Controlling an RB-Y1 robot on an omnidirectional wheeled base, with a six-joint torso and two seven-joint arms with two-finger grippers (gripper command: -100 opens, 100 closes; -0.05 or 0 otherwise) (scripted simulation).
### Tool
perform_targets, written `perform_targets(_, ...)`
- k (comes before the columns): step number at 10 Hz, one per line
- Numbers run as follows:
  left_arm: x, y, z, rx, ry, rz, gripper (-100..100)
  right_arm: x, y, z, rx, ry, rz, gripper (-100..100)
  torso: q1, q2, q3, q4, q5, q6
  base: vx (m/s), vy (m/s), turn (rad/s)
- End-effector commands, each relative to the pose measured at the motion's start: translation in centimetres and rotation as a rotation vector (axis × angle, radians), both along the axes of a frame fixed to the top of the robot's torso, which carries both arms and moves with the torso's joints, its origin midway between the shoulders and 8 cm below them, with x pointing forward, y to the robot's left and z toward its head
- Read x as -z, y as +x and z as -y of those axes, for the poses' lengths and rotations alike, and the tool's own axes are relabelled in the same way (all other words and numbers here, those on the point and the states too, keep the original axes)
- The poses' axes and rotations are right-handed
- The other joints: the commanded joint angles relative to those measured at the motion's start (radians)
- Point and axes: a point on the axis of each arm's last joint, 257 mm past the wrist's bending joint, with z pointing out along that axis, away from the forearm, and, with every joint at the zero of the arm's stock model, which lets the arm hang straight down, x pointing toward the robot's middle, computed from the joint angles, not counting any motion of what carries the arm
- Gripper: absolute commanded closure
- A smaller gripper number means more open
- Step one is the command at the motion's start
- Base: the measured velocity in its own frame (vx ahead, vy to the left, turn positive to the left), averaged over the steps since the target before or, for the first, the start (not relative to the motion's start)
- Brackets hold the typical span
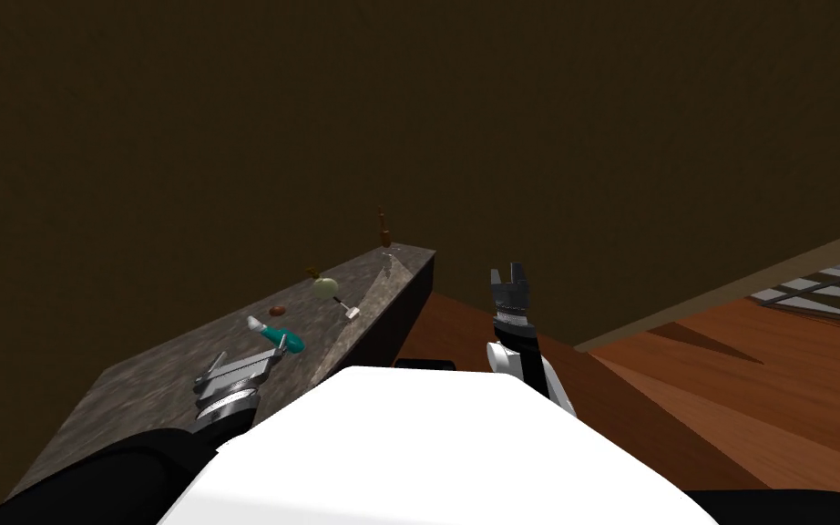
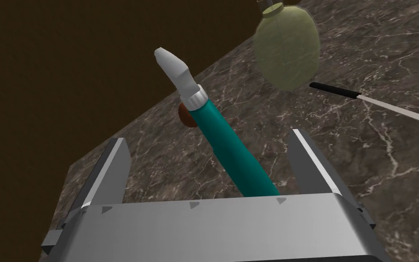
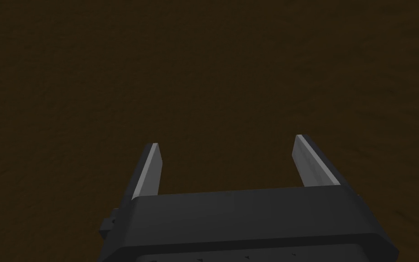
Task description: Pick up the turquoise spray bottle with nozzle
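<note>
Where a dark, pale-veined stone counter point(image 1: 136, 383) runs along a dark brown wall point(image 1: 500, 109), the turquoise spray bottle point(image 2: 231, 150) stands near the counter's middle, its white nozzle pointing away from the left gripper point(image 2: 208, 145). That claw is spread wide, one finger on each side of the bottle with a gap at both. Beyond it sit a small brown object point(image 2: 185, 116), a pale green flask point(image 2: 288, 50) and a black-handled white tool point(image 2: 386, 107). The right gripper point(image 1: 507, 273), also spread wide, is raised over the reddish wood floor point(image 1: 728, 401).
</note>
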Motion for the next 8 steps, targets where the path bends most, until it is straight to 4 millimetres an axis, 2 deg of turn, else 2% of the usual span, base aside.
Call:
perform_targets(1, 0.5, -0.7, -0.7, -0.018, -0.032, 0.011, -100, 0.0, 0.0, 0.0, 0.000, 0.000, 0.000, 0, 0.000, 0.000, 0.000, 0.000, 0.000, 0.000, 0.088, -0.020, -0.035)
perform_targets(2, 1.0, -2.0, -2.0, -0.051, -0.072, 0.021, -100, 0.0, 0.0, 0.0, 0.000, 0.000, 0.000, 0, 0.000, 0.000, 0.000, 0.000, 0.000, 0.000, 0.104, -0.022, -0.074)
perform_targets(3, 1.0, -2.1, -2.0, -0.053, -0.077, 0.025, -100, 0.0, 0.0, 0.0, 0.000, 0.000, 0.000, 0, 0.000, -0.001, -0.001, 0.000, 0.000, 0.000, 0.086, -0.017, -0.023)
perform_targets(5, 1.9, -4.8, -4.2, -0.118, -0.149, 0.048, -100, 0.0, 0.0, 0.0, 0.000, 0.000, 0.000, 0, 0.000, 0.000, 0.000, 0.000, 0.000, 0.000, 0.108, -0.033, -0.059)
perform_targets(6, 2.0, -4.9, -4.2, -0.122, -0.162, 0.059, -100, 0.0, 0.0, 0.0, 0.000, 0.000, 0.000, 0, -0.001, -0.002, -0.001, 0.000, 0.000, 0.000, 0.103, -0.026, -0.031)
perform_targets(7, 2.4, -6.3, -5.2, -0.157, -0.199, 0.075, -100, 0.0, 0.0, 0.0, 0.000, 0.000, 0.000, 0, 0.000, -0.001, -0.001, 0.000, 0.000, 0.000, 0.112, -0.020, -0.037)
perform_targets(8, 2.4, -6.3, -5.2, -0.158, -0.202, 0.078, -100, 0.0, 0.0, 0.0, 0.000, 0.000, 0.000, 0, 0.000, -0.001, -0.001, 0.000, 0.000, 0.000, 0.082, -0.014, -0.022)
